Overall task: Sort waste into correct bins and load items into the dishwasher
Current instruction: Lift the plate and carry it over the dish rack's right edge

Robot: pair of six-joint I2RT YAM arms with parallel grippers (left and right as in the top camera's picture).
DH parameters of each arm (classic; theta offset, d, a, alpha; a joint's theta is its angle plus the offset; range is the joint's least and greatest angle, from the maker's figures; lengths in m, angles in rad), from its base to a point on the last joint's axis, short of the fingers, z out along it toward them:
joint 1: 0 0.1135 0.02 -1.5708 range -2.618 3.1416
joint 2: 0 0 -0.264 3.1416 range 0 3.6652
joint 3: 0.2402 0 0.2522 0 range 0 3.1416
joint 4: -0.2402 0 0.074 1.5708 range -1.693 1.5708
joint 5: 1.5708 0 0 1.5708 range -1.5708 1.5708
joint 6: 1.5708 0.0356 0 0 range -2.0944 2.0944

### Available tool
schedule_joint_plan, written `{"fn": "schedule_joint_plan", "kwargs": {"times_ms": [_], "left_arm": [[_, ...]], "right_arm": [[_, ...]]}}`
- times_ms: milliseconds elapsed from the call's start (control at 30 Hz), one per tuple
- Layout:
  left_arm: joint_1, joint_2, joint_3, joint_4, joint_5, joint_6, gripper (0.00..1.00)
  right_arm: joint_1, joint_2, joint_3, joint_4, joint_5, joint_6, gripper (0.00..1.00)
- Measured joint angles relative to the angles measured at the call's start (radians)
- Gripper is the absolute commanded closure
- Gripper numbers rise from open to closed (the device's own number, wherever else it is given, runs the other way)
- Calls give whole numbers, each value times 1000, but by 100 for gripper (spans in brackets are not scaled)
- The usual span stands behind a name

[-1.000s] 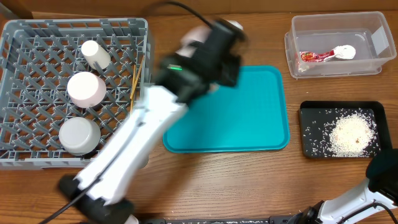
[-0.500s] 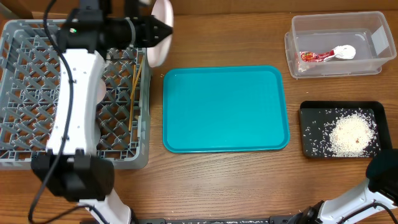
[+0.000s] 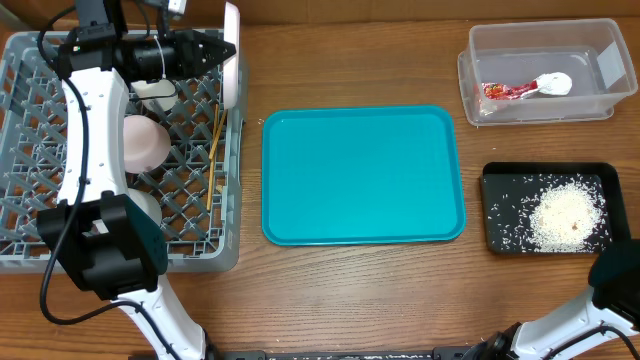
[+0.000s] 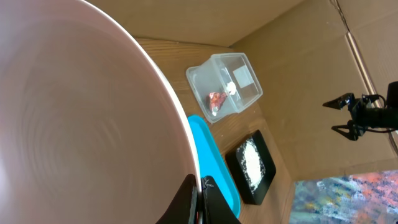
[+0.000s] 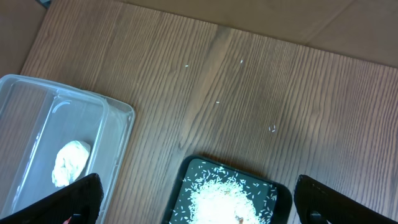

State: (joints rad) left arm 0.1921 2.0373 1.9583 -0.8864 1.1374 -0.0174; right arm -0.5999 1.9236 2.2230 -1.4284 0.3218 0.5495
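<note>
Wooden tabletop [image 3: 340, 290] carries everything. The grey dish rack [image 3: 40, 240], the largest thing on it, spreads beneath and behind the left gripper [image 3: 214, 47]. That gripper's jaws are clamped on the rim of the large white plate [image 3: 232, 60]. The plate stands on edge just ahead of the fingertips, about over the rack wall nearest the teal tray [image 3: 363, 175].

To seat it well, I judge the arm should draw the plate back inside that wall. It should stay upright while its lower rim goes down between lattice ribs, and the grip should loosen only once the grid bears it. A pinch on a thin rim lets a plate pivot, so go slowly.

A pale bowl [image 3: 140, 142], the cup [image 3: 152, 88] and the chopsticks [image 3: 214, 150] lie behind and beside the jaws, so the slot should be clear of them.

The right gripper [image 5: 199, 208] hangs with jaws wide apart and empty above the black tray [image 5: 186, 171] of rice, with the clear tub [image 5: 118, 118] off to one side.
</note>
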Motion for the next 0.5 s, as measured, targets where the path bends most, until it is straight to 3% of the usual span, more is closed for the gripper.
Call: {"fn": "schedule_joint_plan", "kwargs": {"times_ms": [300,500], "left_arm": [[6,7,0,-75,-188,18,96],[6,7,0,-75,-218,18,96]], "right_arm": [[0,0,0,0,0,0,0],[0,0,0,-1,0,0,0]]}}
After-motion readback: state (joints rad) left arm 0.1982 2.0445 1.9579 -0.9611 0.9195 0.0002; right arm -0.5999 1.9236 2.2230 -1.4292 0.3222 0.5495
